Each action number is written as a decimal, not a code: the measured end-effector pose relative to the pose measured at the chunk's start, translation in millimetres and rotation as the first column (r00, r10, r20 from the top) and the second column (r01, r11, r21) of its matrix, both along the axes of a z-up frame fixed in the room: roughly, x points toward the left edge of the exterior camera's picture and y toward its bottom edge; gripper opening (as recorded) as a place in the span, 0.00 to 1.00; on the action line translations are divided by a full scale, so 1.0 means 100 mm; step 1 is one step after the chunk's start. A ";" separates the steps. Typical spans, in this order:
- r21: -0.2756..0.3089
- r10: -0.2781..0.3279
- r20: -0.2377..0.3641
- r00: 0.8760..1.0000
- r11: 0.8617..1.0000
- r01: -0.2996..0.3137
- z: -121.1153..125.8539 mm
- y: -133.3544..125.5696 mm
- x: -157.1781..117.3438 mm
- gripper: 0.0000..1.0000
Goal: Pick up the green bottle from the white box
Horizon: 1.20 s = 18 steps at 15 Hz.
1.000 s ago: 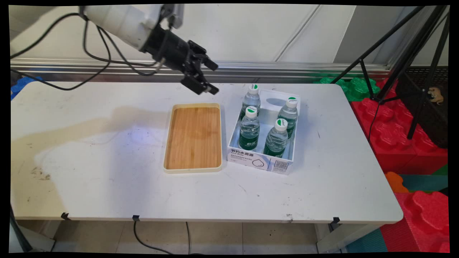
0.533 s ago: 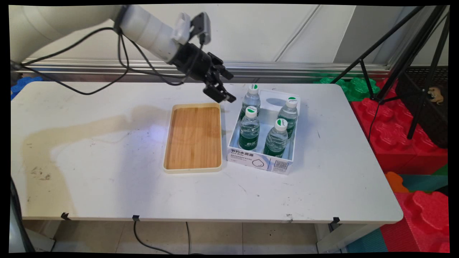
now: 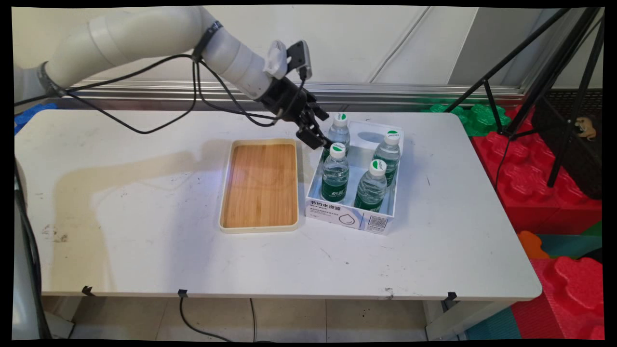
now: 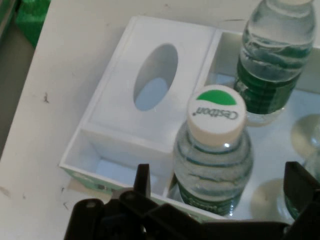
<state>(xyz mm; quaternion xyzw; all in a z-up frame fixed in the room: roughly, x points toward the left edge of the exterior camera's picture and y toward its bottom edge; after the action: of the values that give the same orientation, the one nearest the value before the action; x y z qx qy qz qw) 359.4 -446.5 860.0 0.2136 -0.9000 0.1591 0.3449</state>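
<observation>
Four water bottles are seen standing upright in a white open-topped box (image 3: pixel 349 217) on the white table (image 3: pixel 144 250), two nearer the camera and two farther back. Just to the left of the box, a wooden tray (image 3: pixel 260 185) with a pale rim lies flat on the table. The front left bottle (image 3: pixel 335 174) and the front right bottle (image 3: pixel 371 184) are set side by side behind the printed front wall. Behind them stand the back left bottle (image 3: pixel 338 130) and the back right bottle (image 3: pixel 388 149). The arm is stretched in from the upper left, sloping down to the right, with black cables hung beneath it. The gripper (image 3: pixel 320 135) is held over the box's far left corner, just beside the back left bottle. In the hand view, the fingers (image 4: pixel 142 181) are spread wide on either side of a bottle with a white and green cap (image 4: pixel 216 116), without touching it.
</observation>
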 end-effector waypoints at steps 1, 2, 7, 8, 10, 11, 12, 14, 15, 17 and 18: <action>0.004 0.003 0.000 1.000 1.000 -0.003 -0.05 -0.05 -0.03 1.00; 0.008 0.005 0.000 1.000 1.000 -0.005 -0.09 -0.09 -0.05 1.00; 0.024 0.004 -0.006 1.000 1.000 -0.004 -0.26 -0.25 -0.16 1.00; 0.026 0.002 -0.007 1.000 1.000 -0.002 -0.28 -0.27 -0.18 1.00; 0.030 -0.003 -0.009 1.000 1.000 0.004 -0.33 -0.32 -0.21 1.00; 0.031 -0.007 -0.009 1.000 0.999 0.007 -0.35 -0.34 -0.22 1.00; 0.032 -0.009 -0.010 1.000 0.999 0.009 -0.36 -0.35 -0.23 1.00; 0.032 -0.015 -0.011 1.000 0.999 0.016 -0.38 -0.38 -0.24 1.00; 0.032 -0.020 -0.014 1.000 0.999 0.020 -0.39 -0.40 -0.25 0.00; 0.032 -0.025 -0.019 1.000 0.999 0.025 -0.39 -0.41 -0.27 0.00; 0.032 -0.028 -0.021 0.999 0.999 0.028 -0.39 -0.43 -0.27 0.00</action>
<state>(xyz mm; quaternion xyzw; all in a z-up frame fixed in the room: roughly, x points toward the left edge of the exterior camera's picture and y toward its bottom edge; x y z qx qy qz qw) 331.9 -489.1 821.1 0.2081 -0.9018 0.1375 0.3529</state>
